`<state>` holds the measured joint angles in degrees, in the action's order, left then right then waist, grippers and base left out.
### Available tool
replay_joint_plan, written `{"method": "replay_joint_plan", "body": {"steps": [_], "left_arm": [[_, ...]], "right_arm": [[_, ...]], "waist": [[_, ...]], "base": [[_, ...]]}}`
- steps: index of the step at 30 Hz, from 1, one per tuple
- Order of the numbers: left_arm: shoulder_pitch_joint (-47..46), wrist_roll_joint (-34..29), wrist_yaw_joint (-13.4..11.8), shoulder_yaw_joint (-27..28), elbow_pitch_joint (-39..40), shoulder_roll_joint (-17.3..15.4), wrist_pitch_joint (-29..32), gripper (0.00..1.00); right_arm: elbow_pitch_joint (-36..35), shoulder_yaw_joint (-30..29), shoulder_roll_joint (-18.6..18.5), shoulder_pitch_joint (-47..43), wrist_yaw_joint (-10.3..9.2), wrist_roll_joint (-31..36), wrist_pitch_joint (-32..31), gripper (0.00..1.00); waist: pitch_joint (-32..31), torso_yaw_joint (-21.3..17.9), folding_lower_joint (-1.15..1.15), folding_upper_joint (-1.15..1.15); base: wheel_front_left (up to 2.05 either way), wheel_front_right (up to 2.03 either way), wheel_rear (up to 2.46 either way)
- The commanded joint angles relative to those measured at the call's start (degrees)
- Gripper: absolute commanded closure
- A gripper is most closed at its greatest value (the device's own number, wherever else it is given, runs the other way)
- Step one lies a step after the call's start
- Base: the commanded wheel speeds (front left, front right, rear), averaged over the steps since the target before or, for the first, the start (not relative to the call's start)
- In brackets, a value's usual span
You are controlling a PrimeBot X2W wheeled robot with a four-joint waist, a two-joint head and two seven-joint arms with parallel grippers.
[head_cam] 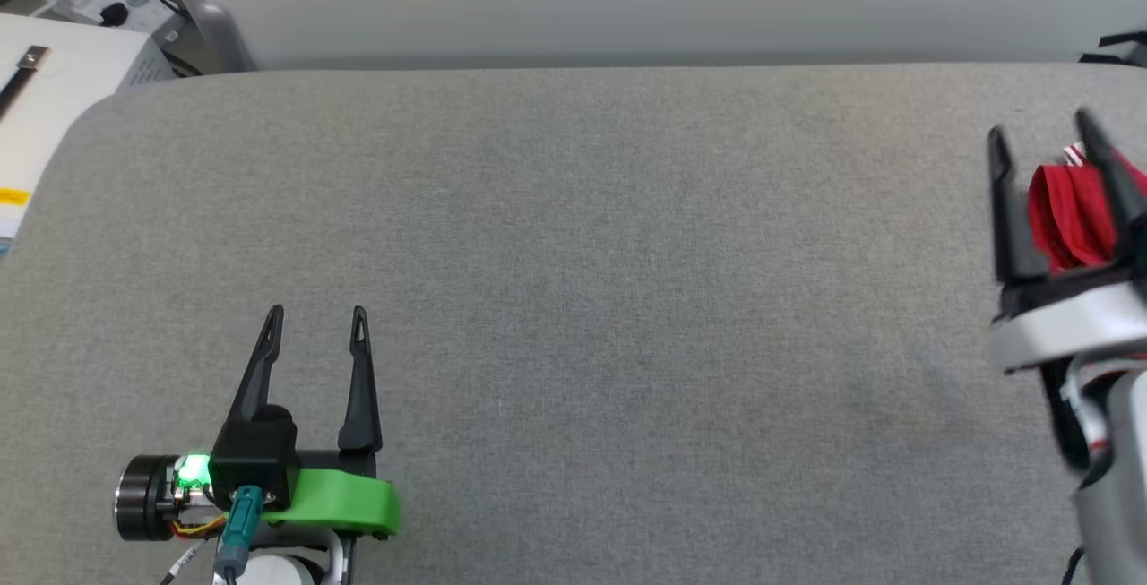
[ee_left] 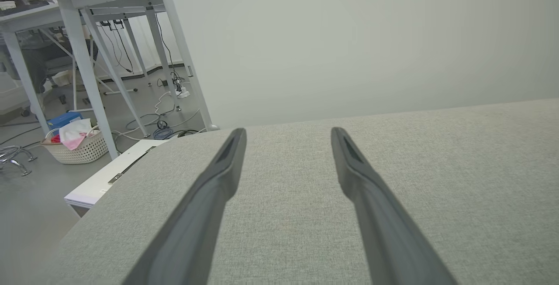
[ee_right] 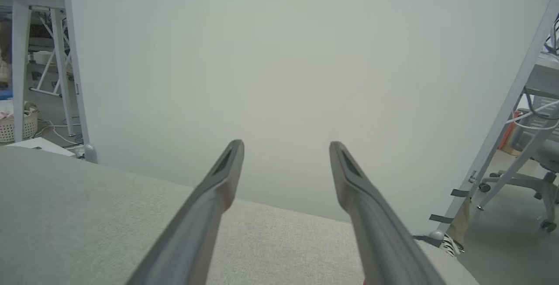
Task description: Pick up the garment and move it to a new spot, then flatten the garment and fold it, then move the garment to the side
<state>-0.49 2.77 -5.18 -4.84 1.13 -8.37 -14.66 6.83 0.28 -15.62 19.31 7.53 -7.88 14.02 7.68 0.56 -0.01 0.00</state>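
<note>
Left end effector (head_cam: 317,314) at lower left of head view, fingers spread wide, empty, over grey bench (head_cam: 582,236). Right end effector (head_cam: 1039,128) at right edge of frame, fingers also wide apart. Garment (head_cam: 1066,209), bunched red cloth with bit of white trim, shows between right fingers at far right of bench; contact unclear, not clamped.

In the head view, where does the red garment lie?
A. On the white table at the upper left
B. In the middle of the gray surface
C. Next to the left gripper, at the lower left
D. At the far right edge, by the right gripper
D: the garment shows as bunched red cloth at the far right edge of the head view, seen between the two spread fingers of the right gripper.
</note>
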Motion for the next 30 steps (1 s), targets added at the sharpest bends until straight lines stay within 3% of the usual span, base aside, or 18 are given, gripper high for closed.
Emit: {"method": "replay_joint_plan", "body": {"steps": [1,2,6,17,30], "left_arm": [[0.8,0.1,0.5,0.3,-0.3,0.4,-0.3,0.00],[1.6,0.0,0.6,0.7,-0.7,0.6,-0.3,0.00],[2.5,0.0,0.9,1.1,-1.0,0.8,-0.3,0.00],[5.1,0.6,2.5,1.6,-1.1,2.1,-0.3,0.00],[5.9,0.7,4.6,1.9,-1.4,2.9,-0.3,0.00]], "right_arm": [[-0.5,0.5,1.0,-2.1,-0.04,0.5,0.6,0.00],[-0.9,1.3,3.4,-5.9,-0.04,0.5,0.8,0.00],[-1.4,1.2,6.0,-10.9,-0.04,0.6,0.9,0.00],[-6.4,-1.7,10.7,-22.7,-0.04,0.2,1.0,0.00],[-8.7,-1.7,12.0,-25.8,-0.04,0.2,1.0,0.00]], "waist": [[-1.5,0.9,0.01,0.00],[-2.5,0.8,0.01,0.00],[-3.6,0.9,0.01,0.00],[-6.2,1.8,0.01,0.00],[-6.7,2.1,0.01,0.00]], "base": [[0.00,0.00,0.00],[0.00,0.00,0.00],[0.00,0.00,0.00],[0.00,0.00,0.00],[0.00,0.00,0.00]]}}
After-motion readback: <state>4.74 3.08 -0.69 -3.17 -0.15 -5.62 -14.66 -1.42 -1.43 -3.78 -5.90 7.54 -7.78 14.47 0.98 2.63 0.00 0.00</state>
